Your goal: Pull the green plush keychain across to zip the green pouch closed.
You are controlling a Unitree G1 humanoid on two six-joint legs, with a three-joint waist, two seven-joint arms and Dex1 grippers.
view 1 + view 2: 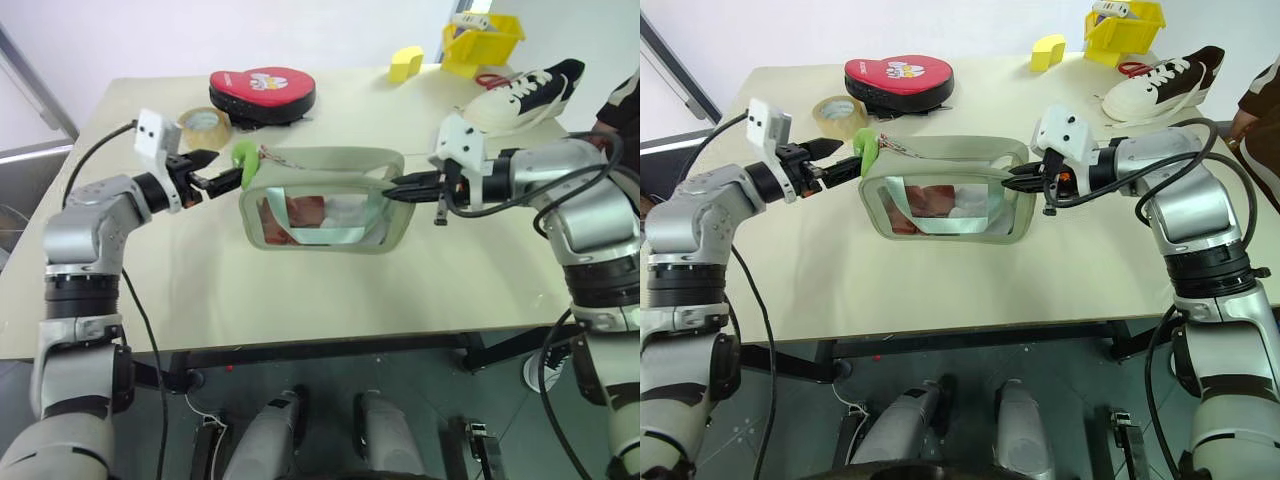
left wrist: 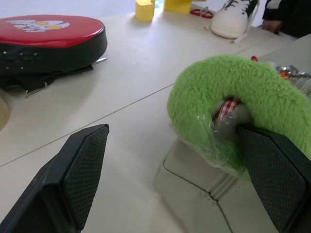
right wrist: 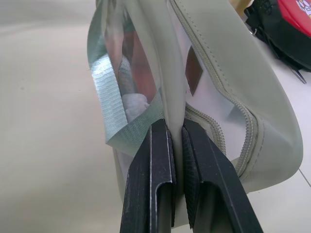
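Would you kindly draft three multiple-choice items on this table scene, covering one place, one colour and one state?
1. Where is the green plush keychain?
A. at the green pouch's end nearest the left gripper
B. inside the yellow bin
C. on the shoe

2. What colour tops the oval pad?
A. blue
B. red
C. white

3. How is the right gripper?
A. open above the table
B. holding the tape roll
C. shut on the pouch's edge

Answers: 1 A, it sits by that gripper's open fingers; 2 B, red over black; 3 C, fingers pinch the edge.

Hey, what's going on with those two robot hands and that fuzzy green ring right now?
Right gripper shut on green pouch edge. Left gripper open around green plush keychain, not clamped. Nothing blocking.
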